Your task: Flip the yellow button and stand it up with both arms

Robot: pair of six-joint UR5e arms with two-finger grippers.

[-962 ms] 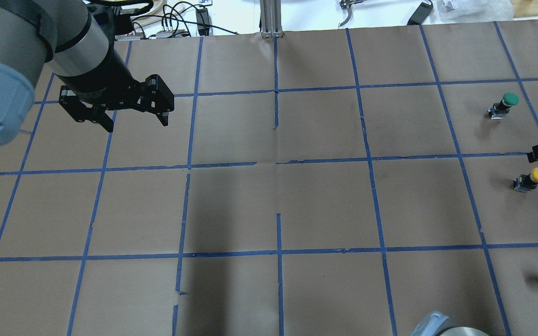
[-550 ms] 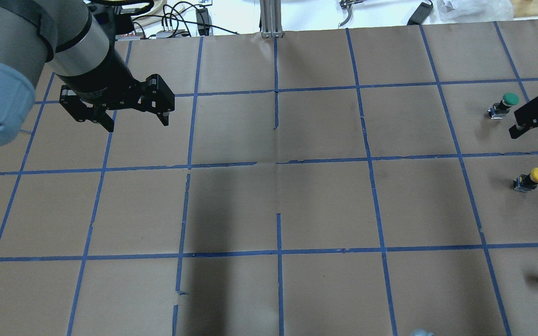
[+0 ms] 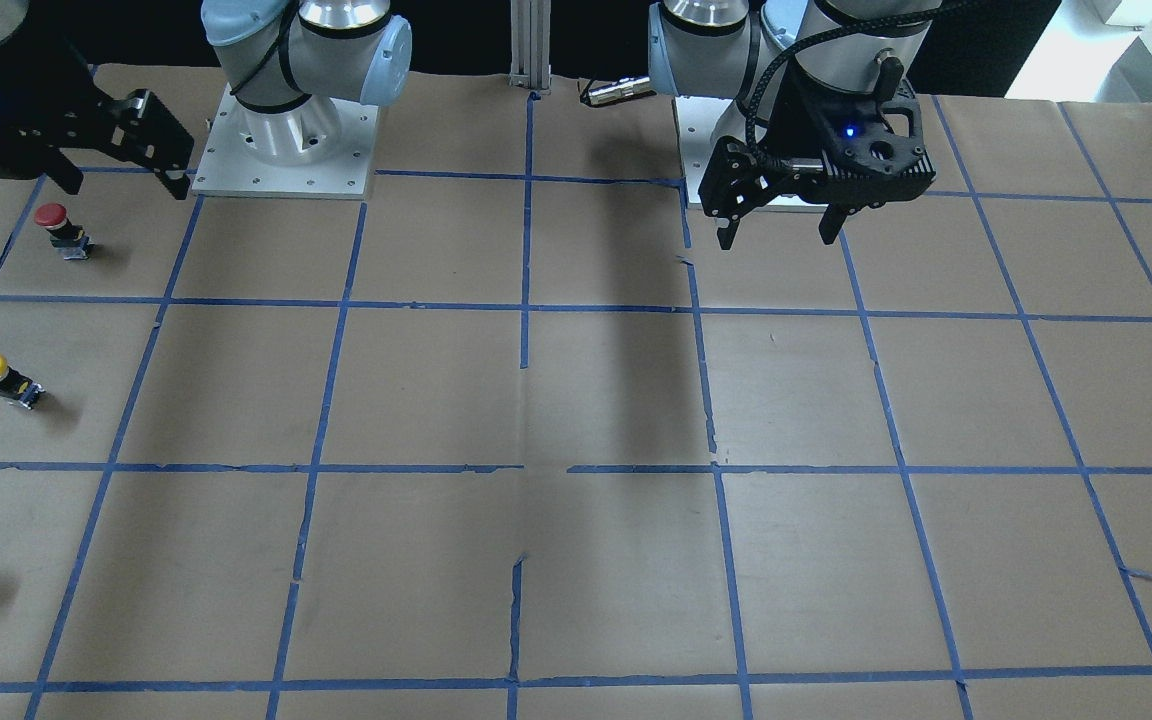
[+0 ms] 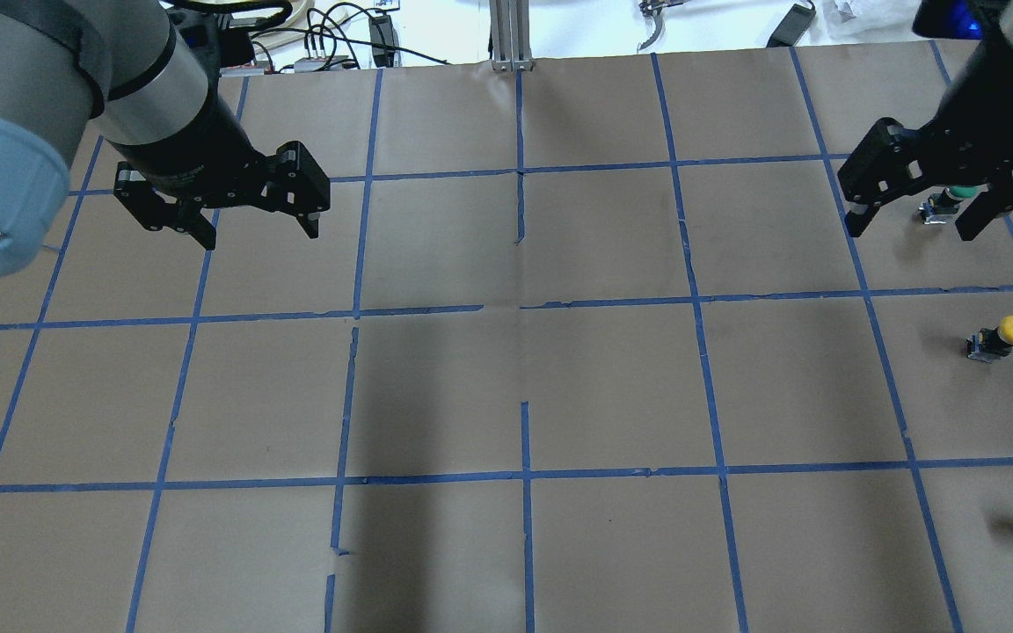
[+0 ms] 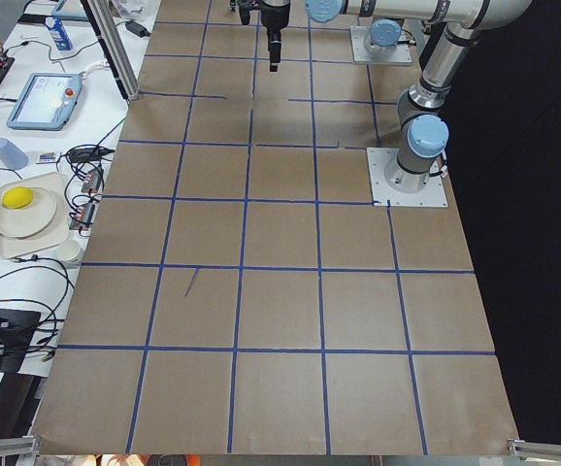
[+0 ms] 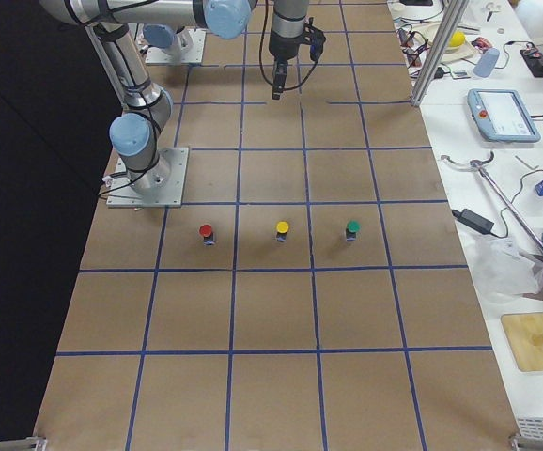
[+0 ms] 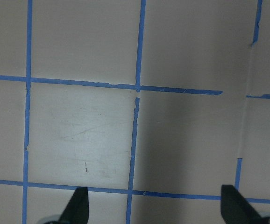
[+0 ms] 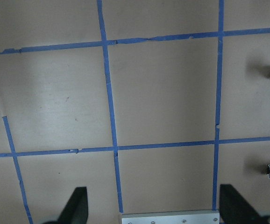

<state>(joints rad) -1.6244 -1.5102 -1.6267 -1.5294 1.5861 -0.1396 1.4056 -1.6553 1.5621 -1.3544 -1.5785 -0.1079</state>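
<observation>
- Yellow button point(image 4: 1002, 337): a small push-button with a round yellow mushroom cap on a black cylindrical body and a blocky base. It stands base down, cap up, on the robot's right side of the table, touched by nothing.
- It stands on brown paper point(image 4: 612, 387) marked into squares with blue tape, in the middle of a row of three.
- A red-capped push-button point(image 3: 56, 222) stands in the next square toward the robot, and a green-capped push-button point(image 6: 352, 228) in the next square away. Both are well apart from it.
- The black two-finger right gripper point(image 4: 911, 230) hangs in the air with its fingers spread wide and empty. In the overhead view it overlaps the green cap, apart from the yellow one.
- The black two-finger left gripper point(image 4: 258, 236) is far across the table, also spread wide and holding nothing.
</observation>
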